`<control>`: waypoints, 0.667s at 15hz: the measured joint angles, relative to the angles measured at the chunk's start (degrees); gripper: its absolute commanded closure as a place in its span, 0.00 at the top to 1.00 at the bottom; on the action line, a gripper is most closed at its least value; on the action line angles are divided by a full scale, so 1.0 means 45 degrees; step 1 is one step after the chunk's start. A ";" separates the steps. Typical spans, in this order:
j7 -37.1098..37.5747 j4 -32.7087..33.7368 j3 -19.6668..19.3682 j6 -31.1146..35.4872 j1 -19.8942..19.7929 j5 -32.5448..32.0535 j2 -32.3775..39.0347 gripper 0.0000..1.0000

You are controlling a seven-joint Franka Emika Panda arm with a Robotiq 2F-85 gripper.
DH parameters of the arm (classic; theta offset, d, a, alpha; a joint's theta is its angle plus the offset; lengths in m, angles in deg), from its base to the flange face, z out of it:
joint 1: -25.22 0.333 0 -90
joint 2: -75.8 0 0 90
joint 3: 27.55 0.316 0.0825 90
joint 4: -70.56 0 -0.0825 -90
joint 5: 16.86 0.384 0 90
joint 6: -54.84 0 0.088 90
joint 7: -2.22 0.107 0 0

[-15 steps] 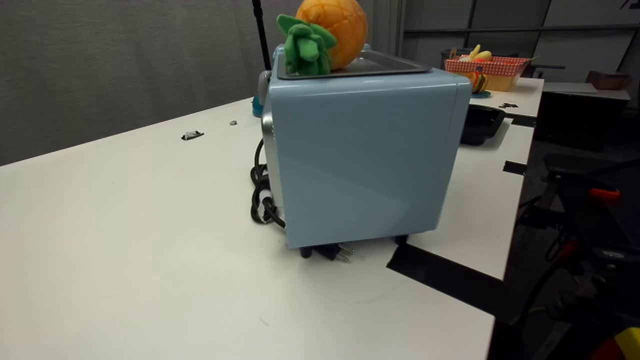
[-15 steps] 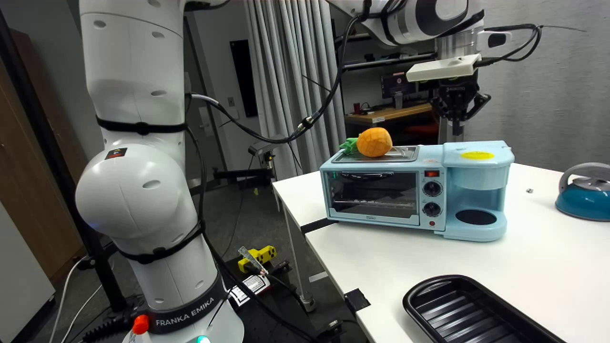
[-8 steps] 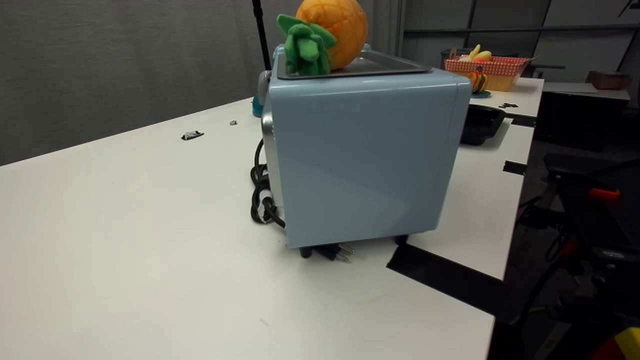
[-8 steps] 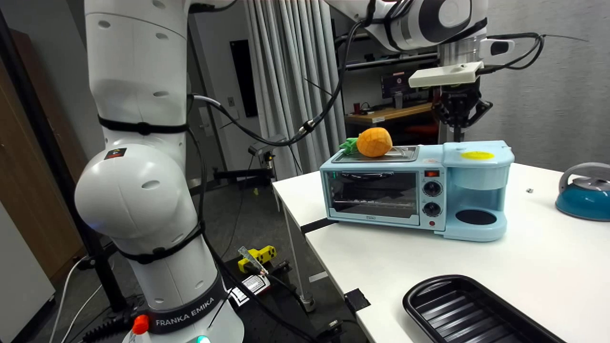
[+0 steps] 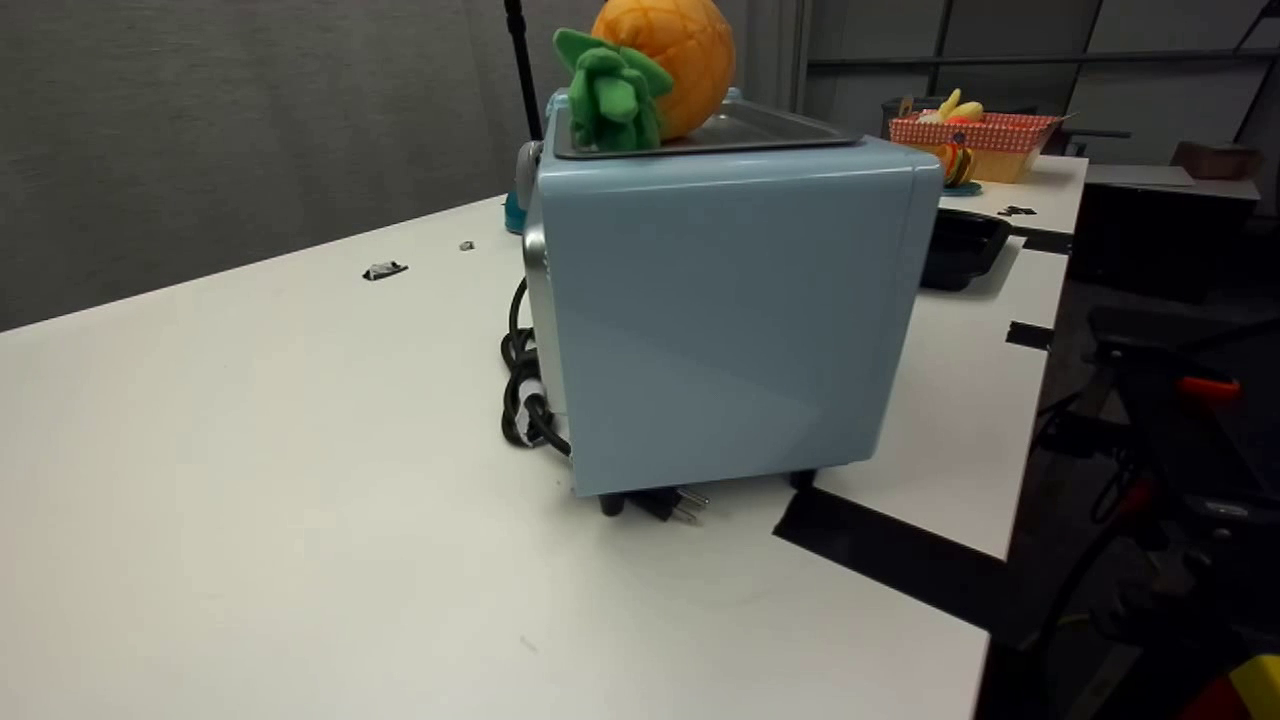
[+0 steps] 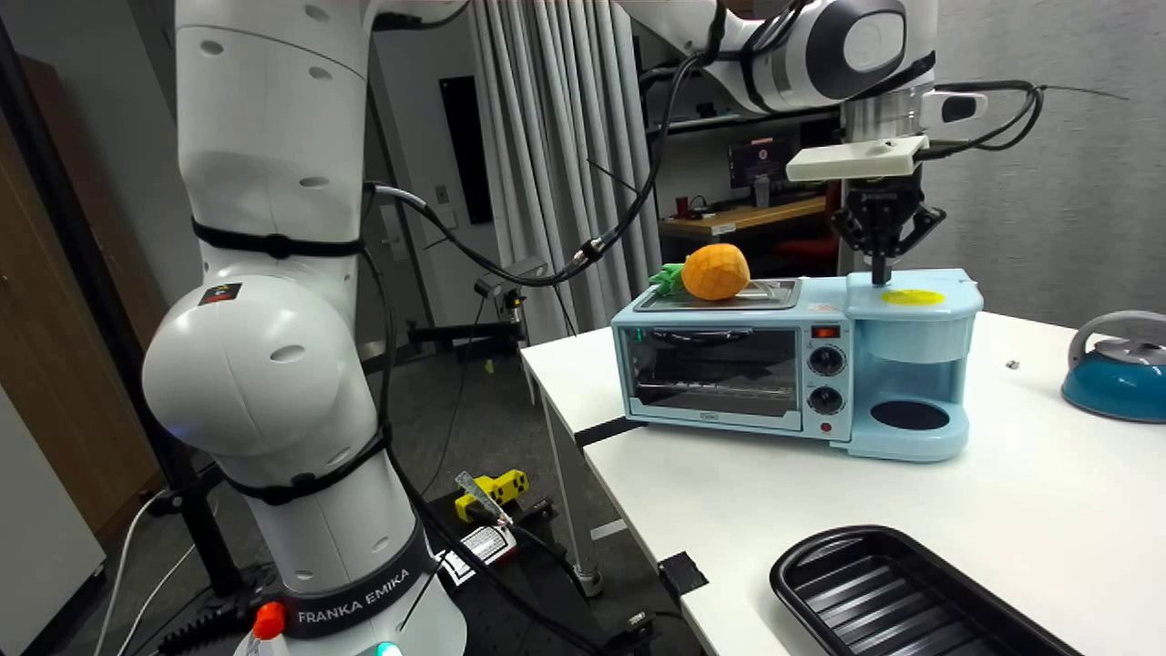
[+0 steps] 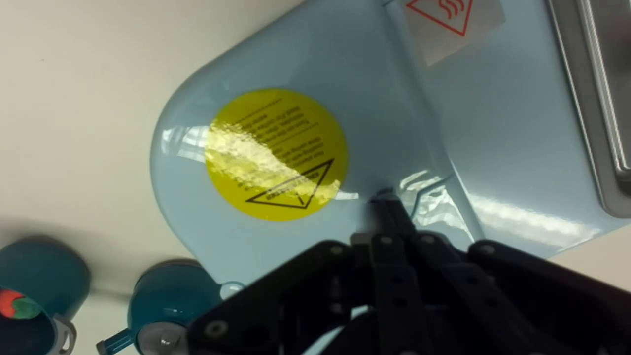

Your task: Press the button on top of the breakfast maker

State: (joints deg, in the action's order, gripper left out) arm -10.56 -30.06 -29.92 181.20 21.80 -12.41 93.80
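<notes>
Blue breakfast maker [image 5: 735, 320], two dials [image 6: 826, 361], one pineapple [image 6: 716, 273] on top. One gripper [image 6: 881, 275], fingers together, tips by one yellow sticker [image 7: 277, 154]; contact unclear from here.

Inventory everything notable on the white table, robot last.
Breakfast maker: one, pale blue, on the table
Tray: one, grey, on the maker
Toy pineapple: one, orange and green, on the tray
Cord: one, black, behind the maker
Kettle: one, teal, beside the maker
Pot: one, teal, near the kettle
Item: one, red and green, in the pot
Pan: one, black, near table edge
Basket: one, tan and red, far table end
Toy burger: one, multicoloured, beside the basket
Tape: several, black, table edge
Gripper: one, black, at maker's top
Arm: one, white, over the table
</notes>
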 measured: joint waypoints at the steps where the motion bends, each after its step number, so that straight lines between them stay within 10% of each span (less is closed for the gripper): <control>1: 0.0000 0.0013 0.0000 0.0009 0.0000 0.0000 0.0014 0.00; 10: 0.0285 -0.0082 -0.0019 0.0197 -0.0035 0.0008 0.0063 0.00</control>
State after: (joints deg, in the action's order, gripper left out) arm -9.28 -30.43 -30.01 182.09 21.64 -12.37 94.08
